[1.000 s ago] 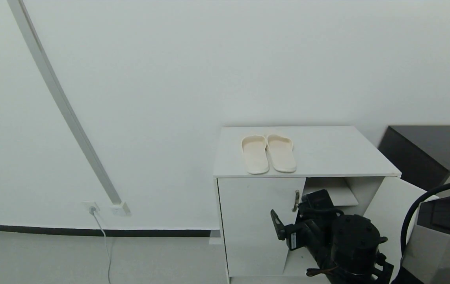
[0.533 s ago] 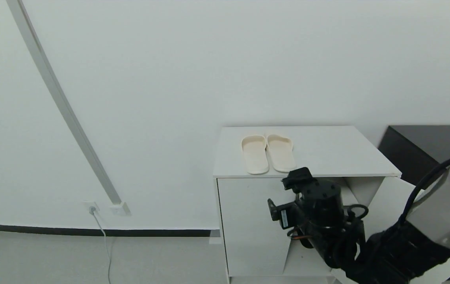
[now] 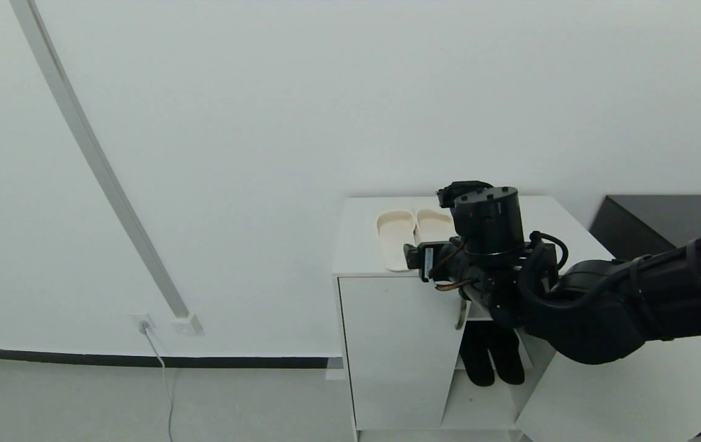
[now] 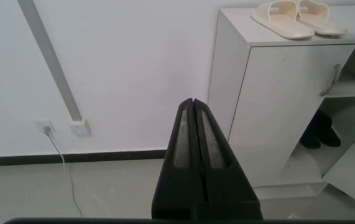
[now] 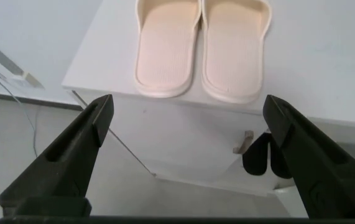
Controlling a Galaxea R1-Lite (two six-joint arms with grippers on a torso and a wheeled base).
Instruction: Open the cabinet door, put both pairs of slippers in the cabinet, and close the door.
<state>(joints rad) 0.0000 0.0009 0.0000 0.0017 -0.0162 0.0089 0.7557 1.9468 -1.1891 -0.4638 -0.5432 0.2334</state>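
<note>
One pair to go: right gripper (image 5: 188, 104) spread wide, holding nothing, facing the pair of cream soft-looking slippers (image 5: 165, 50).
Cream pair lies side by side, touching, on the top of the white wooden cabinet (image 3: 547, 239). Long axis runs front-to-back, near ends close to the front edge. Right arm sits just in front and above, jaws facing both soles, so the slippers lie straight ahead of it; right arm clearly nearer. Pair of black slippers (image 3: 490, 362) already on the lower shelf inside, white right-hand door (image 3: 620, 399) swung open. Left gripper (image 4: 193, 104) pressed closed, empty, low, well apart from the cabinet. Next likely needs a forward reach and a pinch on the pair.
</note>
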